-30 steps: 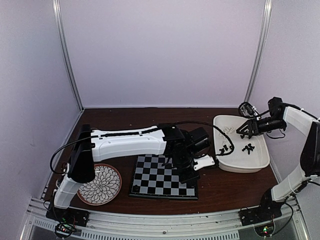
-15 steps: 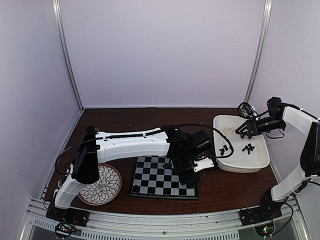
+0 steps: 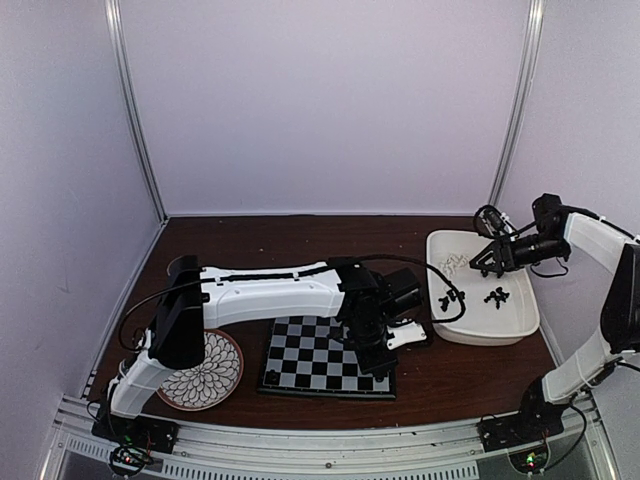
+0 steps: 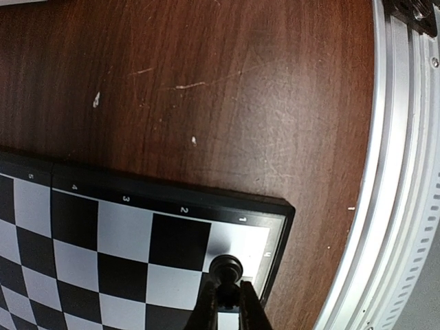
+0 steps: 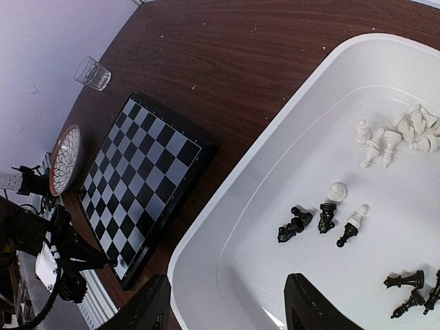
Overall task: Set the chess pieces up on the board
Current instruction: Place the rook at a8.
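Note:
The board lies flat on the table near the front edge, with a black piece standing on the near left corner square. My left gripper is over its near right corner, shut on one black chess piece. That piece hangs above the pale corner square by the "1" mark on the board; I cannot tell whether it touches. My right gripper hovers open and empty over the white tub. Several black chess pieces and white chess pieces lie loose in the tub.
A round flower-patterned plate sits left of the board. A small clear glass stands beyond the board's far corner. The tub is to the right of the board. A metal rail runs along the table's front edge.
The left arm has shifted, carrying its gripper and the black piece a little nearer and lower over the board's near right corner. The right gripper has hardly moved.

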### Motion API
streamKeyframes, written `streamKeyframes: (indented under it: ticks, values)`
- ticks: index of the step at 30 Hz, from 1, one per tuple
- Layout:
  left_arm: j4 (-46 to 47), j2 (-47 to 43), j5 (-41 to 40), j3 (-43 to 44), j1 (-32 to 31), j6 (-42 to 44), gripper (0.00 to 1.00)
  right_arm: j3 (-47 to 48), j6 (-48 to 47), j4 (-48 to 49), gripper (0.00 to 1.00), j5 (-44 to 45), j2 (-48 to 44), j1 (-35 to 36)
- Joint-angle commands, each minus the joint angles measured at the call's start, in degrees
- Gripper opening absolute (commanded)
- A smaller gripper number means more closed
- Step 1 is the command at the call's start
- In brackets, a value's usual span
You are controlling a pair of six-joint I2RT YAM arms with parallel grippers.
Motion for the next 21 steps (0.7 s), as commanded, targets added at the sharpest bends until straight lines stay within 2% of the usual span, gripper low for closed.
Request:
streamKeyframes:
  ticks: [1,21]
  values:
    - [0.1,0.8,0.6,1.4,-0.1,-2.1,0.01,0.5,-0.6,-0.8,0.60,0.3,0.2,0.7]
    - [0.6,2.2,0.2,1.6,-0.2,-4.1,0.01,0.7,-0.9,-1.0,0.60,0.3,0.0,1.5]
